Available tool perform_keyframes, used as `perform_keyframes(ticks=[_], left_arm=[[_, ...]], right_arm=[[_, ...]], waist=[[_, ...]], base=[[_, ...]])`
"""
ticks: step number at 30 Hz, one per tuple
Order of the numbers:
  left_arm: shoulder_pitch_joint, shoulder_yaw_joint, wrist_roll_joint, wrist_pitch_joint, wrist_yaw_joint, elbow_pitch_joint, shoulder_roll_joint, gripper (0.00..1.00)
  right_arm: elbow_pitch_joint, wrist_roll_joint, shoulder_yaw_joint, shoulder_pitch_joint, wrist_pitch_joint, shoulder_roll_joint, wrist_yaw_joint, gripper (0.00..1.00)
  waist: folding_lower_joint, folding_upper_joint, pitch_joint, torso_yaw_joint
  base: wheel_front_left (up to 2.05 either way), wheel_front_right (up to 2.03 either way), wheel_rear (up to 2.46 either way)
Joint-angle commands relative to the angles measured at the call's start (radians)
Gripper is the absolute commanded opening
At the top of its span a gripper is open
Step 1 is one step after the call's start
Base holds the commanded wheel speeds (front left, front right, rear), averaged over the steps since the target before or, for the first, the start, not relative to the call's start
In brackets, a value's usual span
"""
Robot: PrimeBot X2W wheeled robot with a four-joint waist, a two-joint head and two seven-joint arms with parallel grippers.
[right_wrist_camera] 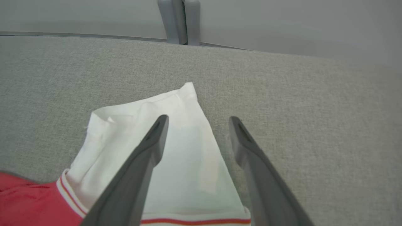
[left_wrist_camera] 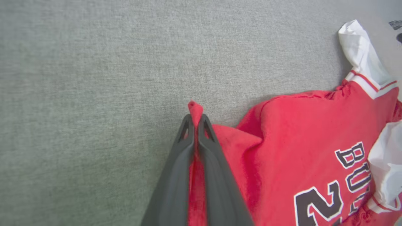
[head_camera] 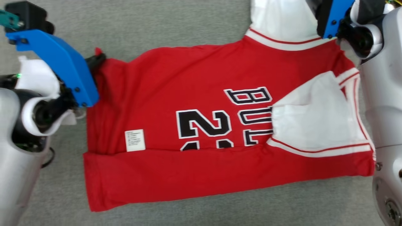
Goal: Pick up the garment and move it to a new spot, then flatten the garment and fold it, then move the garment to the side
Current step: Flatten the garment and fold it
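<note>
The garment (head_camera: 201, 125) is a red jersey with black and white lettering and white sleeves, lying spread on the grey cloth surface, its near edge folded over. My left gripper (left_wrist_camera: 196, 121) is shut on a far hem corner of the garment (left_wrist_camera: 282, 141), a small red tip poking out past the fingertips; in the head view that gripper (head_camera: 99, 59) sits at the jersey's left far corner. My right gripper (right_wrist_camera: 198, 121) is open, hovering over the white sleeve (right_wrist_camera: 150, 141), one finger (right_wrist_camera: 150, 147) above it and the other finger (right_wrist_camera: 248, 150) over bare cloth.
The grey fabric surface (head_camera: 141, 25) stretches around the jersey. Its far edge (right_wrist_camera: 78, 35) shows in the right wrist view, with a grey post (right_wrist_camera: 179, 18) behind it. A white label (head_camera: 135, 140) lies on the jersey near the fold.
</note>
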Motion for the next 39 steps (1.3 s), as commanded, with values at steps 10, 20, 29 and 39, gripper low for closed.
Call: perform_keyframes(ticks=[10,20,29,39], left_arm=[[0.009,-0.011,0.003,-0.2,-0.101,0.041,-0.14,0.0],[0.077,0.027,-0.022,-0.344,-0.14,0.133,-0.198,0.0],[0.144,0.107,-0.026,-0.541,-0.158,0.185,-0.228,0.0],[0.309,0.131,-0.048,-0.721,-0.247,0.214,-0.277,0.0]], right_arm=[[0.173,-0.095,-0.059,-0.067,-0.064,-0.066,0.0,1.0],[0.241,-0.118,-0.12,-0.069,-0.114,-0.082,0.0,0.0],[0.223,-0.018,-0.146,-0.032,-0.228,-0.073,0.0,0.0],[0.032,0.198,-0.026,0.224,-0.271,-0.124,0.0,0.0]], waist=[[0.0,0.0,0.052,0.148],[0.0,0.0,0.021,0.126],[0.0,0.0,-0.045,0.106],[0.0,0.0,-0.175,0.099]], base=[[0.0,0.0,0.0],[0.0,0.0,0.0],[0.0,0.0,0.0],[0.0,0.0,0.0]])
